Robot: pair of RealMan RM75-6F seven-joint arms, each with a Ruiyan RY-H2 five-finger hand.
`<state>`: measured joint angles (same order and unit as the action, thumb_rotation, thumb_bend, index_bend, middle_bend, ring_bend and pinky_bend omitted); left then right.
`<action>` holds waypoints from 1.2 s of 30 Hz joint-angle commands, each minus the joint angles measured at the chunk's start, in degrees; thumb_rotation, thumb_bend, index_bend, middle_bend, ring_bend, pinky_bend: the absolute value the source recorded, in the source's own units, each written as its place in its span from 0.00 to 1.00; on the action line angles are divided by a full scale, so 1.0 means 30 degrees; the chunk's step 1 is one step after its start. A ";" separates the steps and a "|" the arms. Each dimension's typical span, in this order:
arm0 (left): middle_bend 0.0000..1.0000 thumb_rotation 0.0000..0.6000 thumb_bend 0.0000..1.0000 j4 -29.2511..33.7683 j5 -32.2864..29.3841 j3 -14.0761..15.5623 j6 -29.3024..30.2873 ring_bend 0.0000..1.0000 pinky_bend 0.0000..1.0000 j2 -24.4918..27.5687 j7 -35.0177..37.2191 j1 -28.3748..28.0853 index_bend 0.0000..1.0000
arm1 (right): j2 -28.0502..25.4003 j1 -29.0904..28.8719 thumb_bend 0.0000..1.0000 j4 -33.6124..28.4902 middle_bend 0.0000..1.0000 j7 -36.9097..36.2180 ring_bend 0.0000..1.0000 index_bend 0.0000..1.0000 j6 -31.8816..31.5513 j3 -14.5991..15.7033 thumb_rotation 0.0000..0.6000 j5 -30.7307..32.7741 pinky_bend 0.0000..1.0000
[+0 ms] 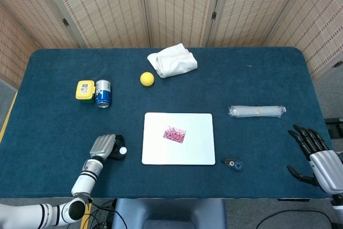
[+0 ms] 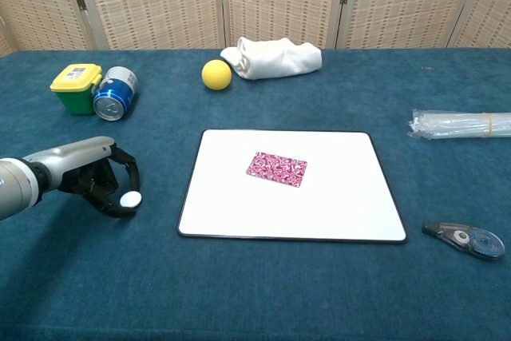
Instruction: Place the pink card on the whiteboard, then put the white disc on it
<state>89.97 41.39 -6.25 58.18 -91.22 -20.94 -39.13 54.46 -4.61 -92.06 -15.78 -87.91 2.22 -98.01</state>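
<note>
No writing can be read on anything here; the blue can [image 2: 115, 93] lying on its side and the yellow-lidded green box [image 2: 76, 87] touching it carry markings too small to make out, and the box is closed, so its contents cannot be seen.

The whiteboard [image 2: 343, 205] lies flat in the middle of the blue table [image 2: 263, 293], and the pink card [image 2: 276, 168] already rests on it, slightly turned, a little left of the board's centre. The white disc [image 2: 130, 199] is well left of the whiteboard, pinched in the curled fingers of the left robot hand [image 2: 100, 177], which sits low over the table.

The right robot hand [image 1: 316, 156] appears only in the head view, at the table's near right corner, fingers spread and holding nothing. The chest view leaves it out entirely.

Behind the whiteboard, a yellow ball [image 2: 216, 74] sits just beside a folded white cloth [image 2: 275, 57]. To the right lies a clear plastic roll [image 2: 461, 124], and near the board's right front corner a blue correction-tape dispenser [image 2: 466, 239]. The chest view shows the dispenser's clear casing and inner wheels, which the head view shrinks to a small dark shape [image 1: 232, 163]. The head view alone shows the full table edge; both views show the woven screens [image 1: 177, 4] behind it.
</note>
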 commanded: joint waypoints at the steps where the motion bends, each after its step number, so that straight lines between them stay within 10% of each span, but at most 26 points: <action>1: 1.00 1.00 0.26 -0.0014 0.0030 -0.0061 -0.0108 1.00 1.00 0.0037 0.0010 0.0024 0.55 | 0.0008 -0.0011 0.19 -0.0015 0.00 0.0017 0.00 0.00 0.0017 -0.0030 1.00 0.0070 0.00; 15: 1.00 1.00 0.28 0.1095 0.0269 -0.0663 -0.0124 1.00 1.00 0.0612 0.0129 0.0095 0.59 | 0.0003 -0.0117 0.19 -0.0056 0.00 0.0014 0.00 0.00 0.0242 -0.0124 1.00 0.0336 0.00; 36: 1.00 1.00 0.28 0.5413 -0.4720 -0.3600 0.0093 1.00 1.00 0.0924 -0.2752 -0.4122 0.58 | -0.0314 -0.0033 0.19 0.0344 0.00 -0.1405 0.00 0.00 -0.0303 -0.0105 1.00 0.0101 0.00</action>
<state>105.73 28.03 -16.59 58.01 -87.98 -28.55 -50.71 53.63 -4.83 -91.21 -19.64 -88.53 1.88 -97.54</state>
